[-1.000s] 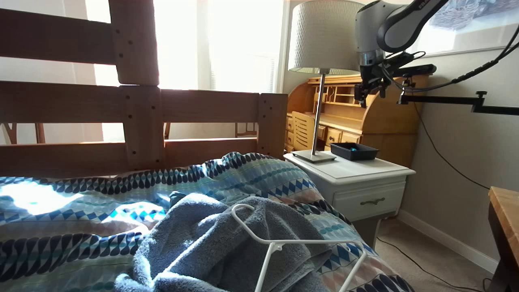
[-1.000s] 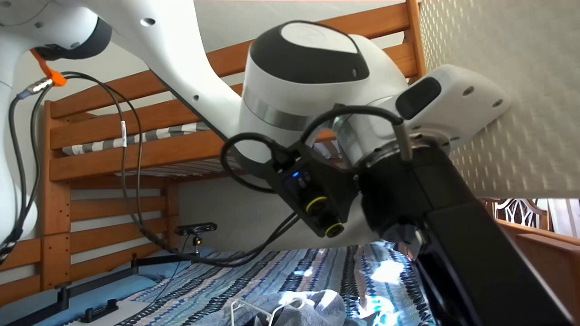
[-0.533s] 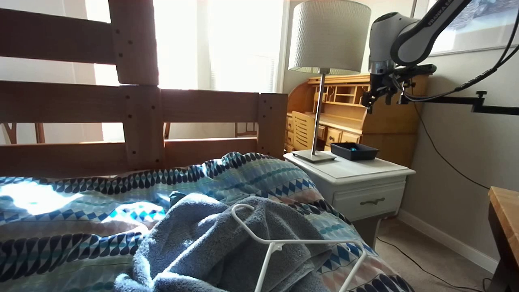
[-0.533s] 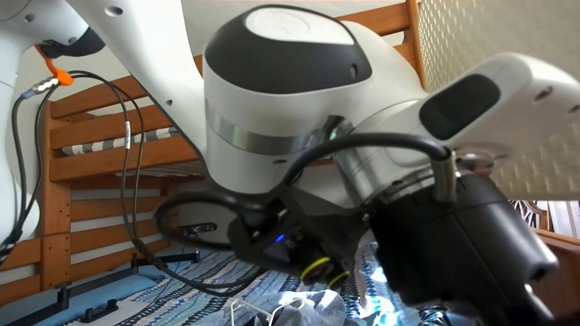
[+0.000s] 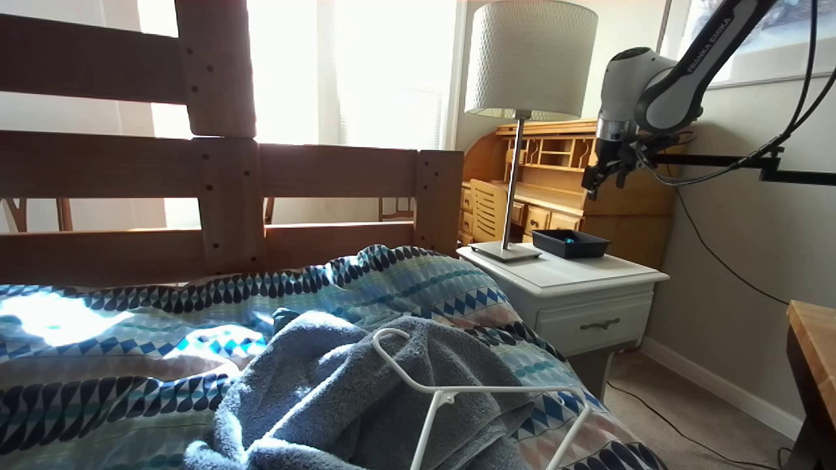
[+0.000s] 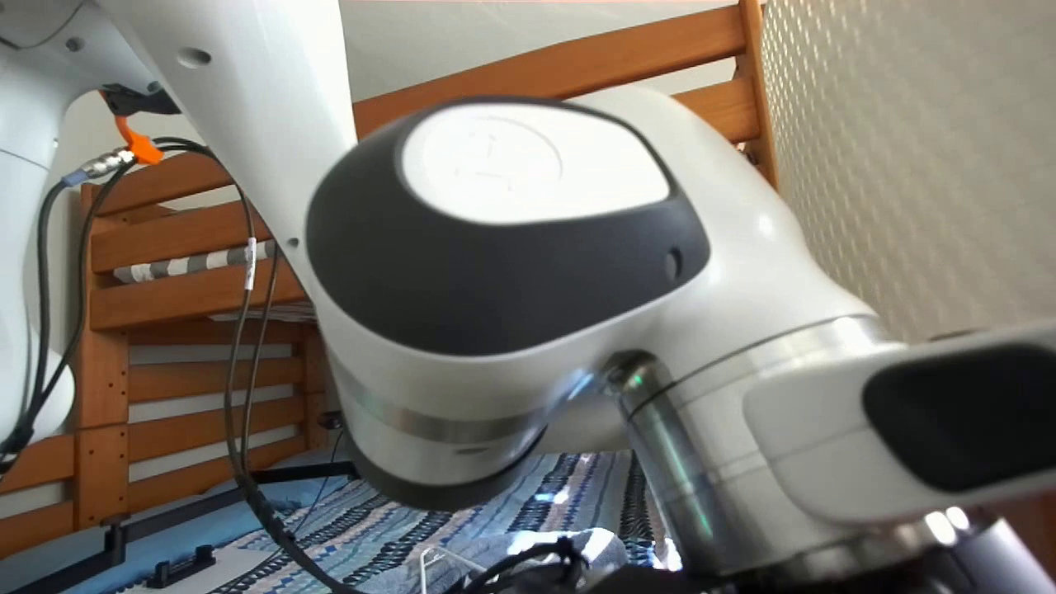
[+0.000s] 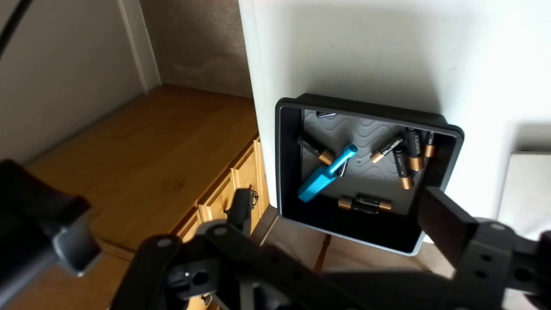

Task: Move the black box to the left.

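Clearly, we see the end effector spread wide above the black box — batteries inside — on the nightstand.

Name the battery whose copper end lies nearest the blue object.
In the wrist view, the battery nearest the left wall of the black box; other visible copper ends are farther.

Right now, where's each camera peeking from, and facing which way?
An exterior view sits near the bed, facing across it; nightstand, black box and arm at picture right.
An exterior view sits close by the arm and lampshade, facing bunk rails; arm parts fill the middle.
The wrist view, on the arm's end, looks down into the box; open fingers show.
Both exterior views share the grey towel.
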